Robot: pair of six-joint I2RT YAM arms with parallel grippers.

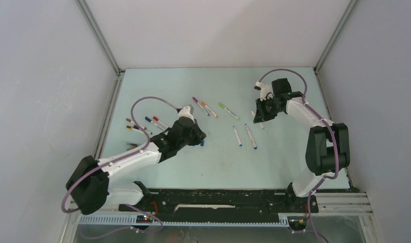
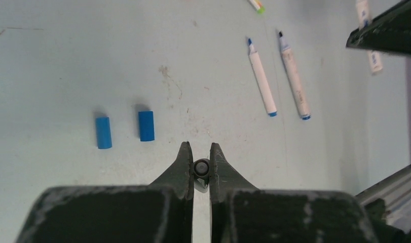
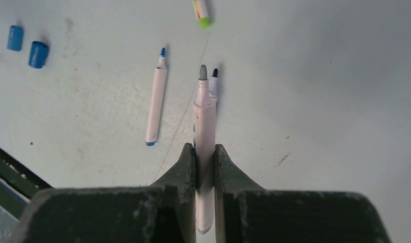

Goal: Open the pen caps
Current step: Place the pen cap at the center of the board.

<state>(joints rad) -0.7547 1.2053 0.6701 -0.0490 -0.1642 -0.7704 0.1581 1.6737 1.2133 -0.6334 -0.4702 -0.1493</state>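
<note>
1. The left gripper (image 2: 199, 150) is seen pressed onto a small grey cap (image 2: 201, 168). The cap is viewed end-on between the fingers, at the lower centre of the left wrist view.
2. Two blue caps (image 2: 146, 126) are laid side by side on the table (image 1: 218, 172) at centre left of that view. They are apart from each other and left of the fingers.
3. The right gripper (image 3: 204, 148) is pinched on the white barrel of a grey-tipped pen (image 3: 204, 114). The tip is bare and pointed toward the top of the right wrist view.
4. A black-tipped pen (image 3: 214, 85) is noted just right of the held one, mostly hidden behind it. Contact cannot be told.
5. A blue-tipped pen (image 3: 156, 101) is laid uncapped on the table left of centre, roughly parallel to the held pen.
6. A green-ended pen (image 3: 201, 11) is cut off by the top edge.
7. From overhead, the two grippers are seen well apart — the left at centre left, the right at upper right — with two uncapped pens between them.
8. Further pens (image 1: 142, 124) with coloured ends are scattered at the table's upper left; whether they are capped cannot be told.
</note>
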